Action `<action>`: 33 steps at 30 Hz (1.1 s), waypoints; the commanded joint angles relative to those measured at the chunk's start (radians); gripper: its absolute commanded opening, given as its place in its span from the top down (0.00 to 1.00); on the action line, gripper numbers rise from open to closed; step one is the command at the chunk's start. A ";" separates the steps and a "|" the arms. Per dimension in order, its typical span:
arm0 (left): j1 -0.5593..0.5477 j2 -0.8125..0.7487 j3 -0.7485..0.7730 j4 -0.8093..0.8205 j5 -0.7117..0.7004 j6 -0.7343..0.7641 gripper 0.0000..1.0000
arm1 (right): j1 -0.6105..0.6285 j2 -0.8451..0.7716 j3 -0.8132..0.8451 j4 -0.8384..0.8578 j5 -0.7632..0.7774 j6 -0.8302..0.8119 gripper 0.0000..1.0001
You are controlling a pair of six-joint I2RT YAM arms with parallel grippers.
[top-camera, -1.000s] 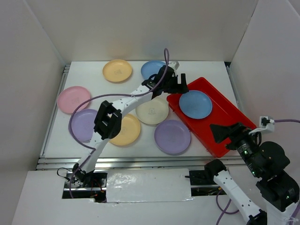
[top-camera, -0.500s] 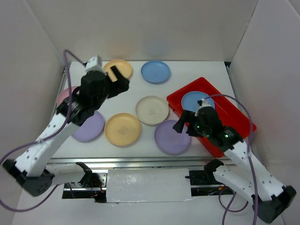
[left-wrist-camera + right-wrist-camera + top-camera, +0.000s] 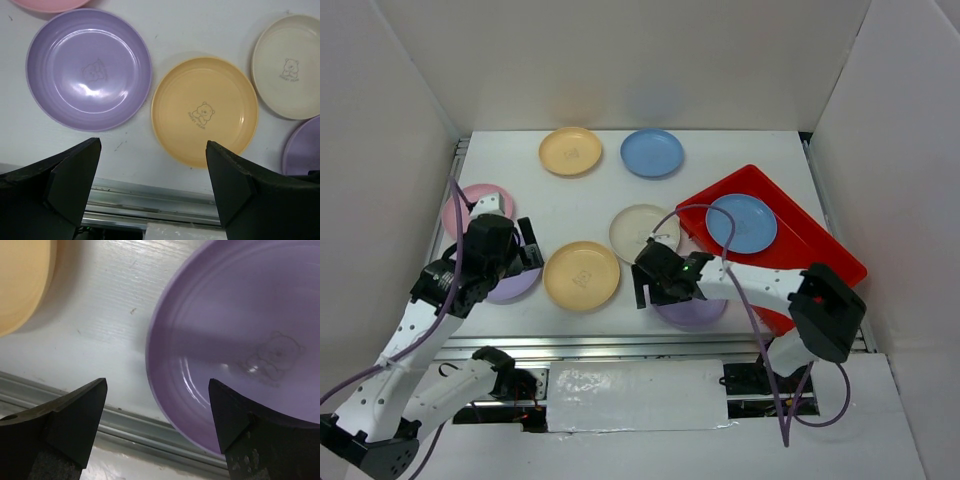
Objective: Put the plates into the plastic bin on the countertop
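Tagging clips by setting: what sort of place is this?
Probably a lab test cell, not a kitchen: bare white walls box in the countertop, robot arms are mounted by its metal rail, and pastel plates lie beside and in a red plastic bin.

Left arm (image 3: pixel 415 335), right arm (image 3: pixel 760 287): white tubular links, black joint housings. Purple cables (image 3: pixel 752 318) loop alongside each. Black wedge-shaped fingers (image 3: pixel 75 175), matte, both wrists.
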 commanded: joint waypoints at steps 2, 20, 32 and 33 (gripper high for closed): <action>0.012 -0.039 -0.022 0.026 0.033 0.073 0.01 | 0.042 0.106 0.066 0.070 0.064 0.022 0.16; -0.043 -0.116 -0.059 0.050 0.044 0.057 0.01 | 0.321 0.220 0.190 -0.016 0.214 0.100 1.00; -0.066 -0.171 -0.067 0.044 0.007 0.030 0.01 | 0.477 -0.122 0.409 -0.159 0.294 0.001 1.00; -0.074 -0.177 -0.067 0.044 0.004 0.025 0.01 | 0.442 -0.174 0.420 -0.171 0.299 -0.010 1.00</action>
